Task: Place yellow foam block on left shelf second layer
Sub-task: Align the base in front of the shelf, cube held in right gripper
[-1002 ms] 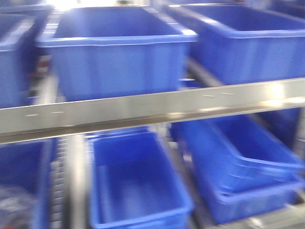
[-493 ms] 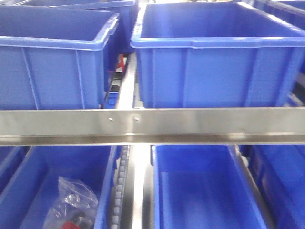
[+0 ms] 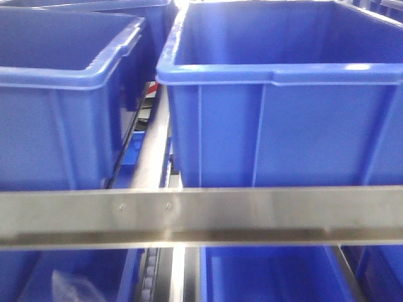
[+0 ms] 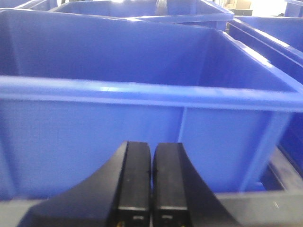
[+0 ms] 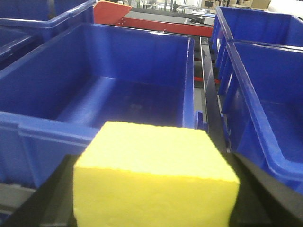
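Observation:
The yellow foam block (image 5: 154, 177) fills the bottom of the right wrist view, held between the black fingers (image 5: 265, 194) of my right gripper (image 5: 155, 187). It hangs in front of the near rim of an empty blue bin (image 5: 128, 94). My left gripper (image 4: 151, 184) is shut and empty, its two black fingers pressed together, facing the front wall of a large blue bin (image 4: 142, 137). Neither gripper nor the block shows in the front view.
The front view shows a steel shelf rail (image 3: 201, 214) across the lower part, two large blue bins (image 3: 283, 113) above it and more bins below. Further blue bins (image 5: 265, 90) stand to the right of the block. A red frame (image 5: 156, 23) lies behind.
The front view has swung from a tilted, blurred look to a level one and then moved closer and up. The rail now sits lower in the frame and the upper bins look larger.

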{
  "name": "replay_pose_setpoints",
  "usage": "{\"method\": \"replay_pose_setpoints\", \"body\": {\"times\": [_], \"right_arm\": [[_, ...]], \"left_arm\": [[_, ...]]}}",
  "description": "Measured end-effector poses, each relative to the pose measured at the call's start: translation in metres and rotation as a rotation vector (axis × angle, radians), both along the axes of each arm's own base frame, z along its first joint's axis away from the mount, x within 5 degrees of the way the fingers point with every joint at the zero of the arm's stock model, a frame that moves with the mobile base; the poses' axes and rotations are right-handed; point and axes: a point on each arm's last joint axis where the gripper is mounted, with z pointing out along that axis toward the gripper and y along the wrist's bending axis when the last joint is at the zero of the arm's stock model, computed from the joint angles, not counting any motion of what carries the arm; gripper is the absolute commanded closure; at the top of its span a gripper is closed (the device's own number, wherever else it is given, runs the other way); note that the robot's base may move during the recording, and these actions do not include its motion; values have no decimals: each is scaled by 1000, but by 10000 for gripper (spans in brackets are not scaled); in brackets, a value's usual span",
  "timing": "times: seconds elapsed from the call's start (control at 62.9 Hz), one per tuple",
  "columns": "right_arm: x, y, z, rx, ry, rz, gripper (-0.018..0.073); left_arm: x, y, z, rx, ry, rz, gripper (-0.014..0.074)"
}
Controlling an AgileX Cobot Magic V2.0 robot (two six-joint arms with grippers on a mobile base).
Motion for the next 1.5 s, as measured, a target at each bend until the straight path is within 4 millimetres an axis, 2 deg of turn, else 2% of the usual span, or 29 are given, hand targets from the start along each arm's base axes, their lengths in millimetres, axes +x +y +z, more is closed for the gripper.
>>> {"method": "replay_pose_setpoints", "body": {"times": [1.495], "right_arm": [[0, 0, -1, -1, 9, -1, 278]], "left_arm": [[0, 0, 0, 0, 0, 0, 460]]}}
